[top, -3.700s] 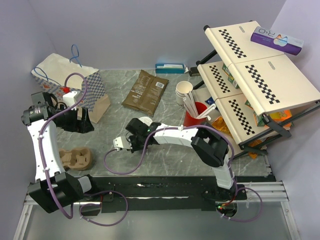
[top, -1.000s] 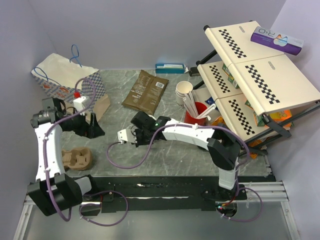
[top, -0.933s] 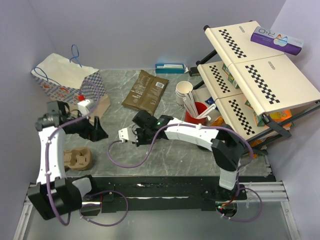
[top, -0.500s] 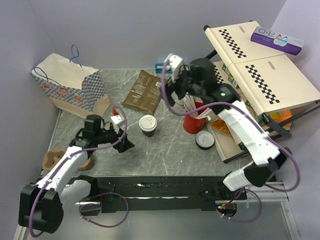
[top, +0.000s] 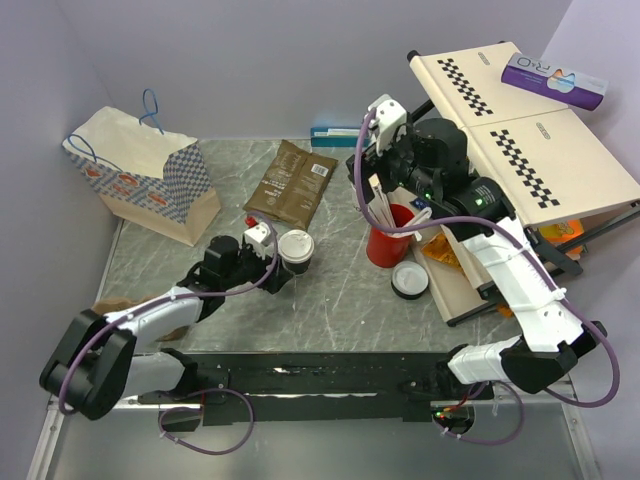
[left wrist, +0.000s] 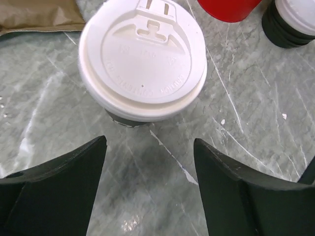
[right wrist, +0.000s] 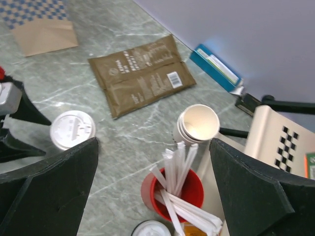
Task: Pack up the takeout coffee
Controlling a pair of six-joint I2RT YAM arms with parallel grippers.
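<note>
Takeout coffee [top: 296,247]: upright, lidded, frame centre.
Left gripper [left wrist: 148,142]: open, beside coffee, not touching.
Right gripper [right wrist: 153,142]: spread wide, empty.

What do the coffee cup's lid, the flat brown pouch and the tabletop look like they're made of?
The lid looks like thin moulded white plastic, matte, with embossed lettering. The brown pouch seems plastic or foil laminate: creased, faintly shiny. The tabletop looks like grey-green marble or a printed imitation: pale veins, glossy glare.
</note>
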